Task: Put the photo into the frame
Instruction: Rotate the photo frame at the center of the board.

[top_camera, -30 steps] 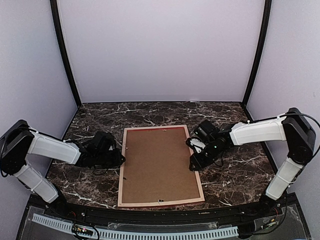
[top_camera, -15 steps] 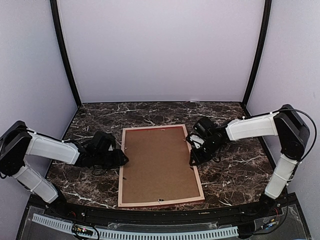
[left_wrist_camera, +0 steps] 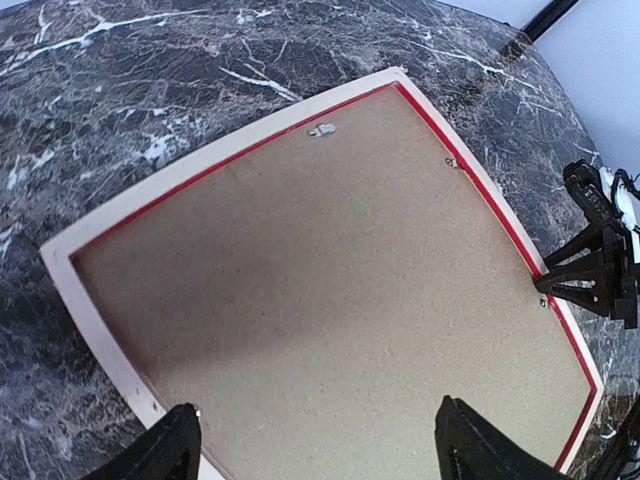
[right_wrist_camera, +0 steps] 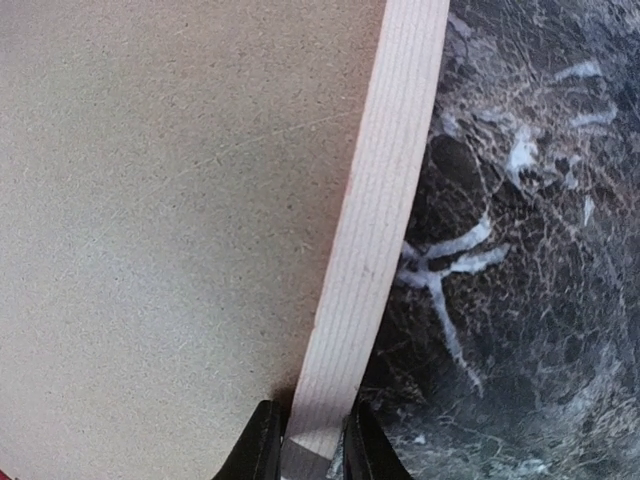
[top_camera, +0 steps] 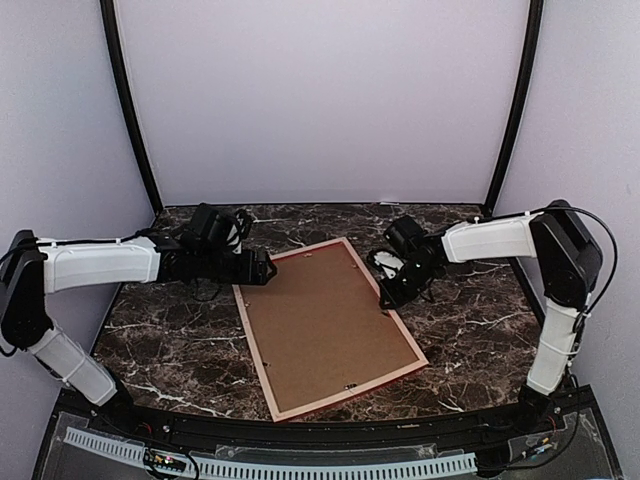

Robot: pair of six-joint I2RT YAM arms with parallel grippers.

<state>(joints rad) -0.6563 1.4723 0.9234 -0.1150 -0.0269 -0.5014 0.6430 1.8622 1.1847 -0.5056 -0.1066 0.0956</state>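
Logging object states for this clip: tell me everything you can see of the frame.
The frame lies face down and skewed on the marble table: pale wood rim, a red line inside it, a brown backing board filling it, with a small metal hanger. The right gripper pinches its right rail; the left gripper hovers open at its far left corner.

We can read no text, label, brand, number or sign in any of the views. Nothing legible shows on the red-edged pale wooden frame [right_wrist_camera: 385, 200], on the flat brown fibreboard backing [top_camera: 325, 325] seated in it, or on the dark white-veined marble tabletop [top_camera: 480, 330] at three o'clock of it.
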